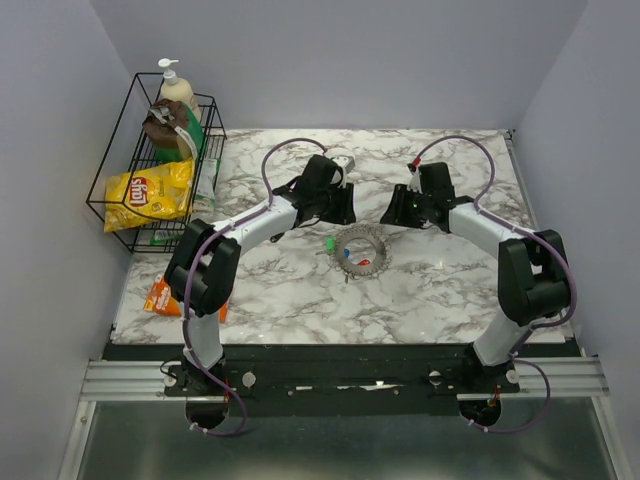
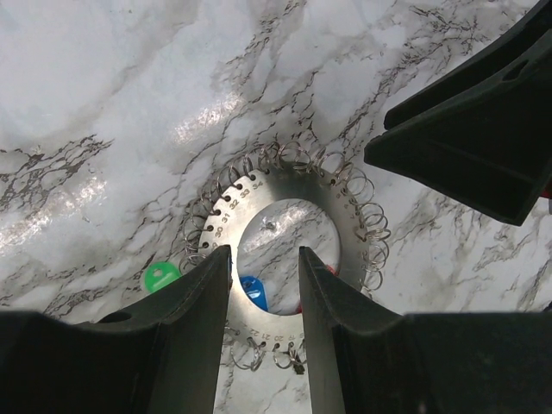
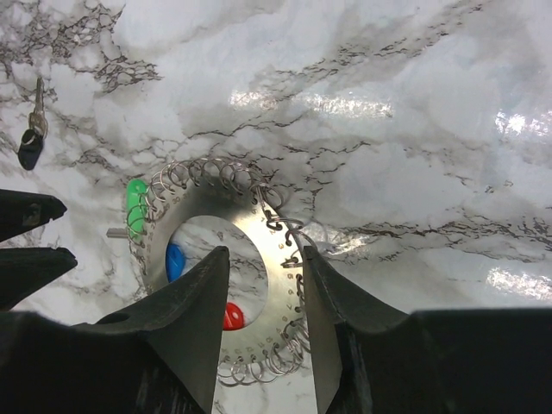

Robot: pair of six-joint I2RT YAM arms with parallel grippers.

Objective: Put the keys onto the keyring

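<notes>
Two grippers, left gripper [image 2: 263, 252] and right gripper [image 3: 264, 251], hover half open and empty over the flat silvery loop-fringed keyring [image 1: 362, 250] on the marble worktop [image 1: 440, 280], probably to steady it. Green-, blue- and red-headed keys [image 3: 175, 259] lie against it.

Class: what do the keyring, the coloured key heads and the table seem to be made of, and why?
Keyring: metal, it seems; silvery, brushed sheen, stamped numbers, thin wire loops round the rim. Green head, blue head, red head: likely plastic; bright, uniform colour. Table: glossy marble look, grey veins and glare; real stone or laminate, cannot tell.
</notes>
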